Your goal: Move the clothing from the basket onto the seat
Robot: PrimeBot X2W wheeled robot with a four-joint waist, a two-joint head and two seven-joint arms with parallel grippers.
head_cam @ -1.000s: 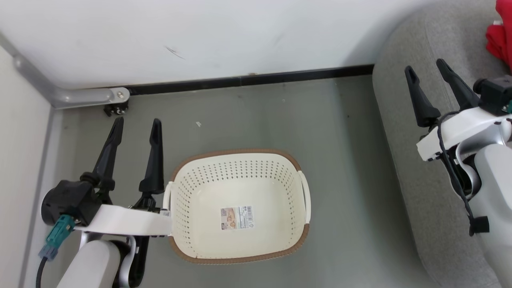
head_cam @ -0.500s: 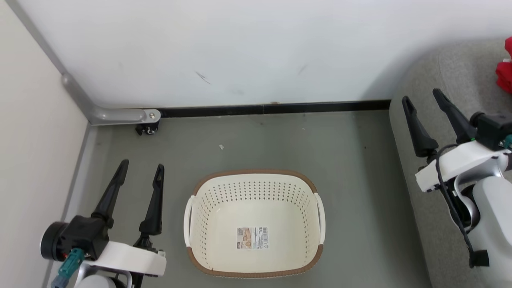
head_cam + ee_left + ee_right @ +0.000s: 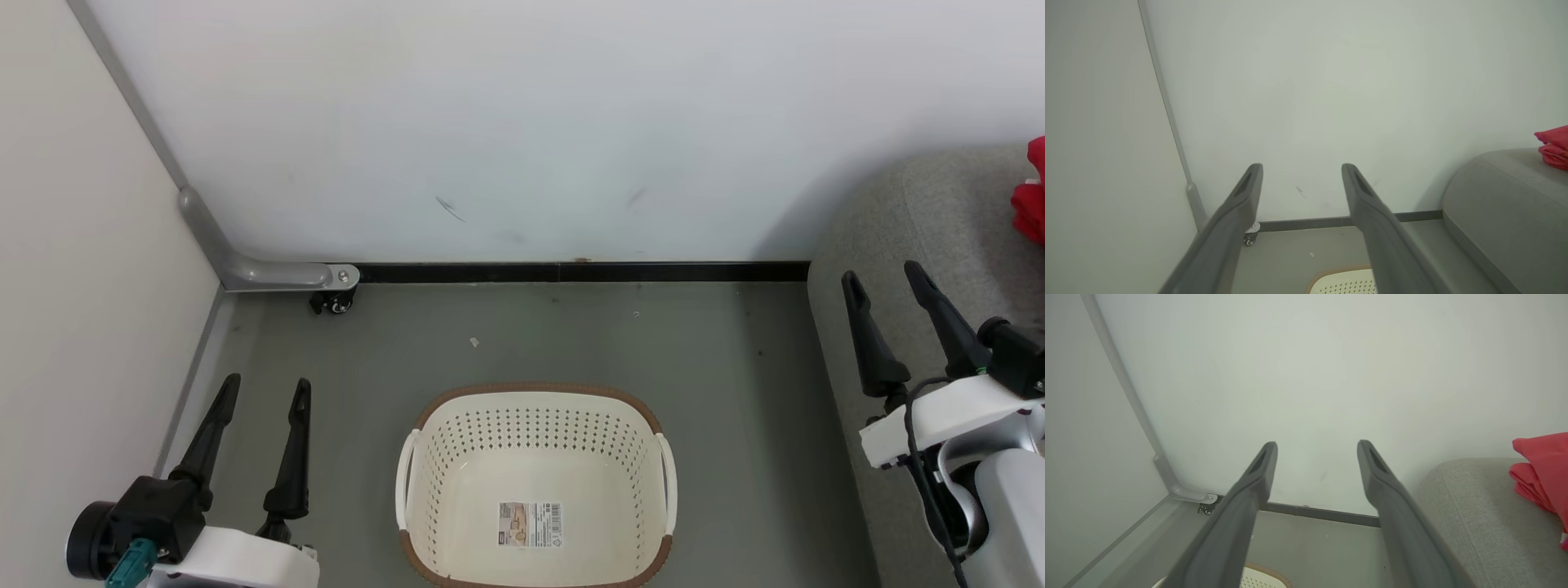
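The cream-white basket (image 3: 424,490) with a brown rim stands on the grey floor at the bottom centre of the head view, holding only a paper label inside. Red clothing (image 3: 1030,204) lies on the grey seat (image 3: 922,220) at the right edge; the same clothing (image 3: 1541,473) rests on the seat (image 3: 1478,522) in the right wrist view. My left gripper (image 3: 265,390) is open, left of the basket, above the floor. My right gripper (image 3: 883,276) is open over the seat's near edge, with nothing between its fingers.
A white wall with a black skirting (image 3: 571,271) closes the back. A second wall on the left meets it at a grey metal corner post (image 3: 245,269) with a small caster (image 3: 331,304). Grey floor surrounds the basket.
The head camera has tilted up and back, so basket, floor and wall sit lower in the picture. Both grippers stay open and have drawn lower toward the bottom corners.
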